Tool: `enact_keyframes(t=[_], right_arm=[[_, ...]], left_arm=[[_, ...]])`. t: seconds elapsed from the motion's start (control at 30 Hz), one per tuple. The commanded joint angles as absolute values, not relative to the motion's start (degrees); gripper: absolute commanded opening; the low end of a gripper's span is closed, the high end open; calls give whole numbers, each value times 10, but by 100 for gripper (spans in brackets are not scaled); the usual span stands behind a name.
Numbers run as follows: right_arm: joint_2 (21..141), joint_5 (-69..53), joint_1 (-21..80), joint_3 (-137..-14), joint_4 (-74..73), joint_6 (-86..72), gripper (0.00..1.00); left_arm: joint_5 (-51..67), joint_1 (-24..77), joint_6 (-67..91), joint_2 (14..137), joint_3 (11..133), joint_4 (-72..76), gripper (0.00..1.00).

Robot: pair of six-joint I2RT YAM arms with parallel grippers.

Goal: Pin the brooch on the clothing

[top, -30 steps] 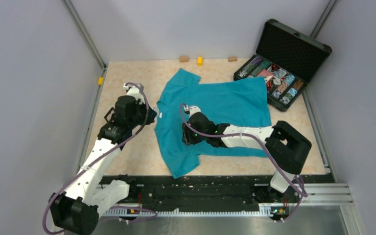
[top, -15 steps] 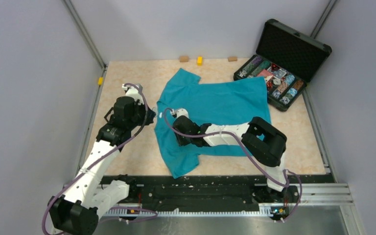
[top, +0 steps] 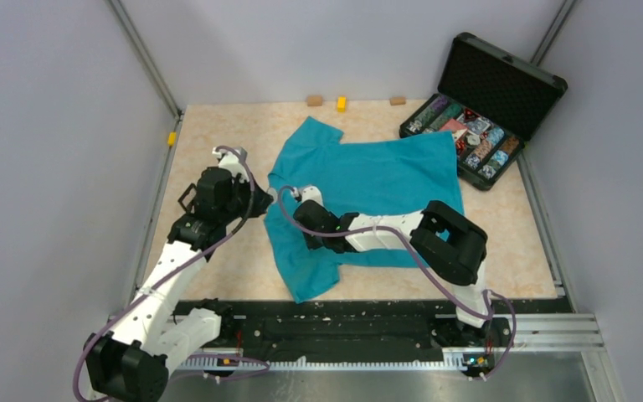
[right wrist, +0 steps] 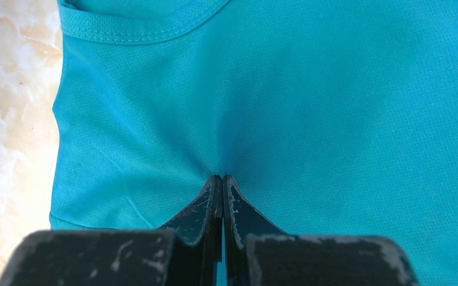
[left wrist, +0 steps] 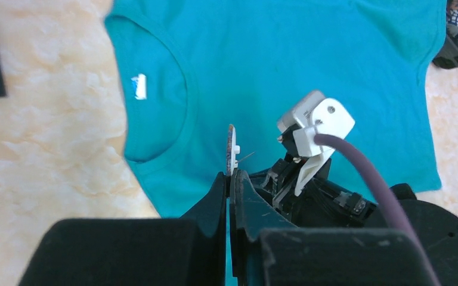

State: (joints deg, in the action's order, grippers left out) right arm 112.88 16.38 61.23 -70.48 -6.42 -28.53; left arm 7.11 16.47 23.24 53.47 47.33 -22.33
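Observation:
The teal T-shirt (top: 385,176) lies flat on the table, its collar to the left, with a white label (left wrist: 138,86) inside the collar. My left gripper (top: 255,201) hovers at the collar, shut on the brooch (left wrist: 231,148). The brooch shows edge-on as a thin disc with a white back and a fine pin sticking out right. In the left wrist view the left gripper (left wrist: 231,176) is just left of my right wrist. My right gripper (top: 301,228) is low on the chest below the collar. In the right wrist view the right gripper (right wrist: 222,179) is shut, and fabric puckers at its tips.
An open black case (top: 477,126) of multicoloured trinkets stands at the back right, just off the shirt's far edge. Small wooden and yellow blocks (top: 341,102) lie along the back wall. The right forearm lies across the lower half of the shirt.
My right gripper has come down onto the shirt and shut. My left gripper has stayed near the collar with the brooch.

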Motion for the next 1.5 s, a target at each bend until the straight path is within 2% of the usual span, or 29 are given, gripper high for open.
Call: enact_keyframes(t=[0.0, 0.23, 0.43, 0.77, 1.47], right_arm=[[1091, 157, 618, -671, -18, -295, 0], [1065, 135, 619, -625, 54, -307, 0], [1045, 138, 617, -600, 85, -317, 0], [1017, 135, 617, -572, 114, -322, 0], [996, 87, 617, -541, 175, -309, 0]], left_arm=[[117, 168, 294, 545, 430, -185, 0], [81, 210, 375, 554, 339, -114, 0], [29, 262, 398, 584, 311, -96, 0], [-28, 301, 385, 647, 333, -101, 0], [-47, 328, 366, 708, 371, -121, 0]])
